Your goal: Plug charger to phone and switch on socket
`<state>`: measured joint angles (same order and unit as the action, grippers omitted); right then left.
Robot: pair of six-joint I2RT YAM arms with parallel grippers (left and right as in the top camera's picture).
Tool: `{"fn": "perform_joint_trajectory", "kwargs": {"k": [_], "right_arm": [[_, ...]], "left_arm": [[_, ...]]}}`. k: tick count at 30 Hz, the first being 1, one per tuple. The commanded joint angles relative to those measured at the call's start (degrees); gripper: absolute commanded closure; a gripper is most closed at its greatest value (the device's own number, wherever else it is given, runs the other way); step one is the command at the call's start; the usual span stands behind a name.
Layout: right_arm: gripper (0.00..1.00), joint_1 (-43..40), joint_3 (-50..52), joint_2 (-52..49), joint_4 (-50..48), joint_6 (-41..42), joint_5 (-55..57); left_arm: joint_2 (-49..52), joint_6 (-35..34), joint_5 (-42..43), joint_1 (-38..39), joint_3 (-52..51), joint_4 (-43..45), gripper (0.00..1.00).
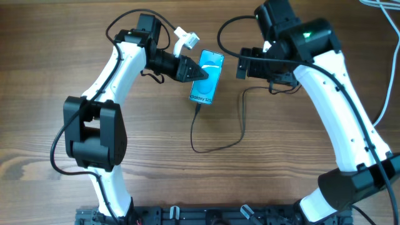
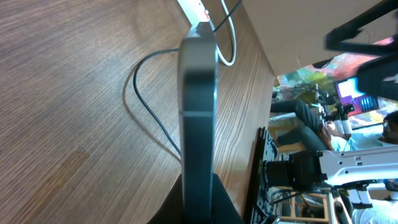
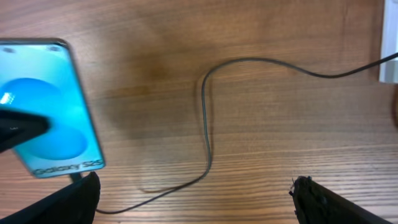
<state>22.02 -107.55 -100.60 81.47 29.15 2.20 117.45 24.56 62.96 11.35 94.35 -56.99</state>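
Cyan phone [image 1: 206, 90] pinched in closed left gripper [image 1: 200, 73], charger [image 3: 204, 124] apparently seated at its lower end. White socket [image 3: 389, 46] lies beside right gripper [image 3: 196, 180], which is spread open, empty, nearer arm.

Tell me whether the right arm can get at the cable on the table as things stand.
Probably yes. The right gripper is open over the cable, which lies loose on the table between the phone and the socket. Nothing covers that stretch; the left gripper is busy at the phone only.
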Motion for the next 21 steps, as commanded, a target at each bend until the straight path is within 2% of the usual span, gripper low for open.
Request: {"fn": "perform_joint_trajectory", "kwargs": {"k": [1,6,8,21], "right_arm": [[0.00,0.0,2.3,0.9,-0.9,3.1,0.7],[0.00,0.0,2.5,0.9,-2.2,4.0,0.5],[0.00,0.0,2.6,0.9,-2.2,4.0,-0.6],[0.00,0.0,3.1,0.9,-1.5,3.8,-3.3]], "left_arm": [[-0.2,-1.2,0.5,-1.0,0.2,1.0,0.96],[0.5,-17.8,-11.5,-1.0,0.3,5.7,0.96],[1.2,-22.2,-13.9,-1.0,0.3,6.7,0.96],[8.3,-23.9,-14.0,-1.0,0.2,6.4,0.96]]}}
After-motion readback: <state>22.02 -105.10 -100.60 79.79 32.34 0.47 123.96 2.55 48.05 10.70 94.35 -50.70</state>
